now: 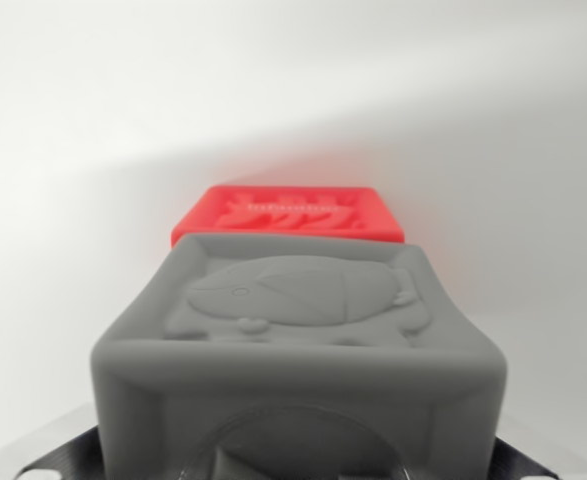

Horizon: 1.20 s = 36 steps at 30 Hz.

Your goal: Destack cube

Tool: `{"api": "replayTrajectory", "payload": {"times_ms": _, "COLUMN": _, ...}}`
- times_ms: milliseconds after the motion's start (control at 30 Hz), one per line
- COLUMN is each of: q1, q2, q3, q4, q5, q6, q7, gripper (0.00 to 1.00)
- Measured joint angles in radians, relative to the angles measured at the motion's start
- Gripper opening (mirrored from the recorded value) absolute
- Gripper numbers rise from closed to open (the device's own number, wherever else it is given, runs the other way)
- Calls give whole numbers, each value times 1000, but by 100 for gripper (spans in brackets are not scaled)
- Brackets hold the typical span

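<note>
A grey cube (298, 340) fills the lower half of the wrist view, very close to the camera. Its top face carries an embossed animal and its near face a round recess. Behind it and farther away lies a red cube (288, 215) with a raised pattern on top; only its upper face and front rim show. My gripper (293, 465) shows only as black finger parts (68, 455) pressed against the grey cube's lower sides at the bottom corners. It appears shut on the grey cube. The contact between the two cubes is hidden.
A plain white surface (93, 120) surrounds both cubes, with a soft shadow running across the back. A red glow from the red cube tints the surface near it.
</note>
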Motion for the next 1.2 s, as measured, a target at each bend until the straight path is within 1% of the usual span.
{"api": "replayTrajectory", "payload": {"times_ms": 433, "q1": 1, "q2": -1, "q3": -1, "q4": 0, "q5": 0, "q6": -1, "q7": 0, "gripper": 0}}
{"api": "replayTrajectory", "payload": {"times_ms": 667, "q1": 4, "q2": -13, "q3": -5, "q4": -1, "q5": -3, "q6": -11, "q7": 2, "gripper": 0}}
{"api": "replayTrajectory", "payload": {"times_ms": 967, "q1": 10, "q2": -41, "q3": -15, "q4": -4, "q5": -15, "q6": -34, "q7": 11, "gripper": 0}}
{"api": "replayTrajectory", "payload": {"times_ms": 1200, "q1": 16, "q2": -73, "q3": -24, "q4": -8, "q5": -32, "q6": -60, "q7": 22, "gripper": 0}}
